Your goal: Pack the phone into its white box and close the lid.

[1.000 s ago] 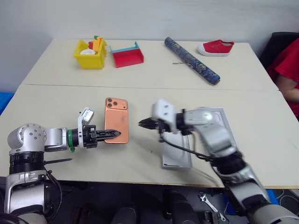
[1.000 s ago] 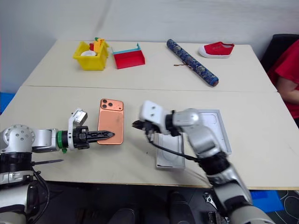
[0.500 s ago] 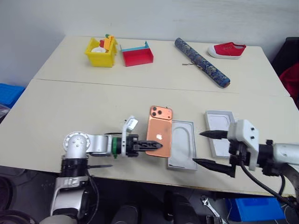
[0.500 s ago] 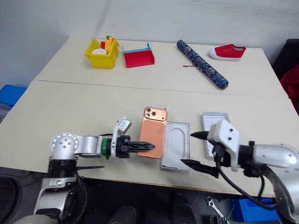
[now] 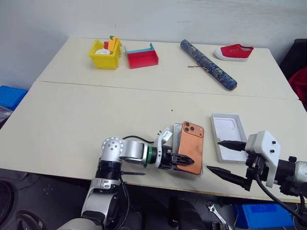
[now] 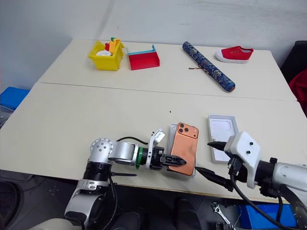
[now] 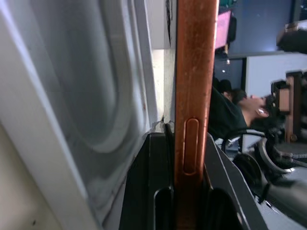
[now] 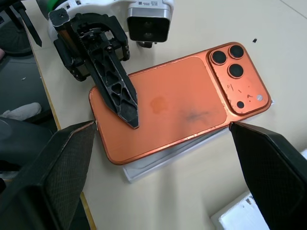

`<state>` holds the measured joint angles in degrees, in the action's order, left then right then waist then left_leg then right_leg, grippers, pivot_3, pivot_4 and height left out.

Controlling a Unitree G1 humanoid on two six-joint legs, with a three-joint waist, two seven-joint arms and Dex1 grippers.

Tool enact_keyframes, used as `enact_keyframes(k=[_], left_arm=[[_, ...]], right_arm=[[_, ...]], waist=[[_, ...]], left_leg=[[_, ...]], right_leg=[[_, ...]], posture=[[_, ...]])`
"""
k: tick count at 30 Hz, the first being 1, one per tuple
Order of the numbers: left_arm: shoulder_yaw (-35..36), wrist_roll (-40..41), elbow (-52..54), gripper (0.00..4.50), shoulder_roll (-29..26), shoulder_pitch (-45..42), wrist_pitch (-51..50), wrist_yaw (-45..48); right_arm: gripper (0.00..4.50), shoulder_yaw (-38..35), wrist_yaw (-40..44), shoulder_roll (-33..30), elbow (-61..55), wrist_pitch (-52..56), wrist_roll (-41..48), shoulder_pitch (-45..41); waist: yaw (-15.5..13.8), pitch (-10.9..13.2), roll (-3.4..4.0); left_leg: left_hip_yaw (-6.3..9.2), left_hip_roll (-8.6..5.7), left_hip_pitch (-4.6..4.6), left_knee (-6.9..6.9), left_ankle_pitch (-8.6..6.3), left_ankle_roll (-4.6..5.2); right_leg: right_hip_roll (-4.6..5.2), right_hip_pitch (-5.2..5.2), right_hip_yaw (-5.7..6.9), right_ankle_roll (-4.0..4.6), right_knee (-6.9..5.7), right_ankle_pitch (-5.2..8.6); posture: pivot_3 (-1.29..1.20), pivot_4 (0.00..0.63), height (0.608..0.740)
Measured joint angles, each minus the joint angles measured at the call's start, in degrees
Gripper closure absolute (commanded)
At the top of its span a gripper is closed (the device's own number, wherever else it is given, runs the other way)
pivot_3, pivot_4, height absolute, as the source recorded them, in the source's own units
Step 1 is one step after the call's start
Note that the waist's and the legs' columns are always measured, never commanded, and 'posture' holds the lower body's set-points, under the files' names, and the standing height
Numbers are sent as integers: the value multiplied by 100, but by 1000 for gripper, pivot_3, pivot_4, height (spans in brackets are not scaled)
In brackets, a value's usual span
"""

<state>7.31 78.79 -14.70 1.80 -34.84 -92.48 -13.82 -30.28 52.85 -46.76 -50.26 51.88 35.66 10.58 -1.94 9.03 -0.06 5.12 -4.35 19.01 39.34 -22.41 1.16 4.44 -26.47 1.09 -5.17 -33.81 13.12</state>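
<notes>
**Phone arrives over its box, not yet seated**

The slim orange smartphone (image 5: 190, 147), back up with its three-lens camera block at the far corner, now sits over the shallow white card box (image 8: 144, 165) just to the left of the white-lined lid (image 5: 230, 139). A second ago it was held above the beige table (image 5: 72, 120) well to the left of the lid. Half a second ago it had come alongside the box. The left gripper (image 5: 187, 161) has carried it across and is clamped narrowly on the phone's near end, one black finger (image 8: 125, 98) lying along the back and the other beneath.

The right wrist view shows the phone skewed across the box, with white card peeking out under its long edge. It appears to be held above the rim rather than dropped inside. The packing step looks close but unfinished: the phone likely needs squaring to the box before release, or it may catch on a wall.

The left arm reaches low across the front of the table towards the lid, its gripper pointing sideways and slightly down. The right gripper (image 5: 214, 155), which a second ago hovered nearly closed over the box, has drawn back to the near side of the lid. Its two fingers are now spread wide and empty. The lid lies open side up on the table, untouched, apart from the box.
</notes>
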Motion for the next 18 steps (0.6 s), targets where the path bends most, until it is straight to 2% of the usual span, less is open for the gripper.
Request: enact_keyframes(k=[11,13,14,15,18], left_arm=[[232,88,0,4391,140,3,2,-645],[247,168,-25,3673,168,8,3,-711],[249,213,-50,3494,174,8,4,-717],[247,256,-105,3099,176,7,5,-717],[184,412,-175,2301,148,-24,6,-648]], right_arm=[[0,0,-306,-117,14,-273,25,144],[0,0,-333,-183,43,-314,28,143],[0,0,-349,-202,64,-321,28,141],[0,0,-366,-204,86,-332,29,137],[0,2,-394,-204,95,-366,36,136]], waist=[[-58,0,-1],[-78,0,-1],[-92,-1,-1],[-108,-2,-2],[-118,-2,-4]], left_leg=[[-9,0,-7,0,0,-1],[-11,0,-8,0,0,-1],[-11,0,-9,0,0,-1],[-11,0,-9,0,0,-1],[-12,-1,-9,0,0,-1]], right_leg=[[-2,0,-5,0,0,0],[-2,0,-7,0,0,0],[-2,0,-7,0,0,0],[-2,0,-7,0,1,0],[-2,1,-7,0,1,0]], posture=[[0,150,740],[0,150,740],[0,150,740],[0,150,740],[0,150,740]])
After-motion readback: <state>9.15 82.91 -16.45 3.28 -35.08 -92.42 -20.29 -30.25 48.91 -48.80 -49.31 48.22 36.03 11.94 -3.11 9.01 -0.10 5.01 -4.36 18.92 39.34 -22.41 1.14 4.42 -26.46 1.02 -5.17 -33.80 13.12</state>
